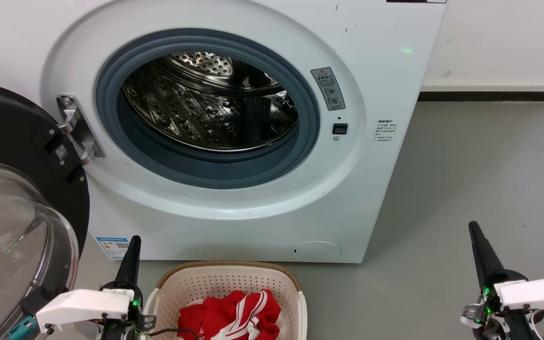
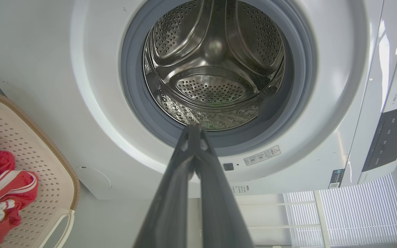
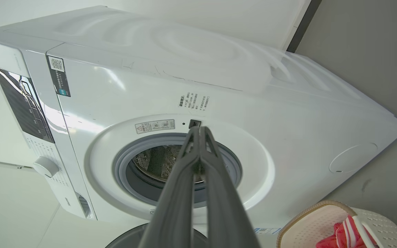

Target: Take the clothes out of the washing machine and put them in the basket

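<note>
Clothes (image 1: 232, 314), red with white stripes, are seen heaped in the basket (image 1: 227, 269), which is set on the floor just in front of the washer (image 1: 385, 56), below its porthole. The steel drum (image 1: 215, 108) is seen through the opening, and the door (image 1: 12, 212) is swung out to the left. The left gripper (image 1: 134, 241) is held just left of the basket, fingers pressed together on nothing. The right gripper (image 1: 474, 227) is held well to the right, over the floor, likewise clenched and empty.
</note>
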Controlling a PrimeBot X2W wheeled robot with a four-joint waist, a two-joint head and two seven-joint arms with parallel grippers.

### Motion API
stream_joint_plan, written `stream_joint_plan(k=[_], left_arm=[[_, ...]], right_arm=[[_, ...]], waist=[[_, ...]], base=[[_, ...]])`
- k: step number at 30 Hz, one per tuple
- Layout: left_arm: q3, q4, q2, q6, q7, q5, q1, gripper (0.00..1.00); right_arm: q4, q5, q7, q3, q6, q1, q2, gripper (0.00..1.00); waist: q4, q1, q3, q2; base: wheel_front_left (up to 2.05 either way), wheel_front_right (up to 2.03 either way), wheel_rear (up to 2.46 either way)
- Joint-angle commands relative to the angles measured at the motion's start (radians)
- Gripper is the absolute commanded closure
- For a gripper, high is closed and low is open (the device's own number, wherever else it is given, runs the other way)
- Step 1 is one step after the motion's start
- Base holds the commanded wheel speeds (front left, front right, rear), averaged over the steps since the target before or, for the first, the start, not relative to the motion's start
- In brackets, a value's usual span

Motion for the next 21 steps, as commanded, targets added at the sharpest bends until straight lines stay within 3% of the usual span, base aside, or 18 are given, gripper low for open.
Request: stream_joint_plan(k=[1, 21], left_arm=[[0.004, 0.001, -0.001, -0.008, 0.009, -0.035, -0.019, 1.00], [0.016, 0.018, -0.004, -0.020, 0.047, -0.190, -0.043, 1.00]], right_arm=[[0.002, 0.034, 0.011, -0.005, 0.000, -0.022, -0.004, 1.00], [0.021, 0.172, 0.051, -0.017, 0.000, -0.044, 0.000, 1.00]], waist=[[0.000, 0.0000, 0.000, 0.0000], [0.000, 0.0000, -0.001, 0.0000]], base=[[0.00, 0.00, 0.00], [0.00, 0.00, 0.00]])
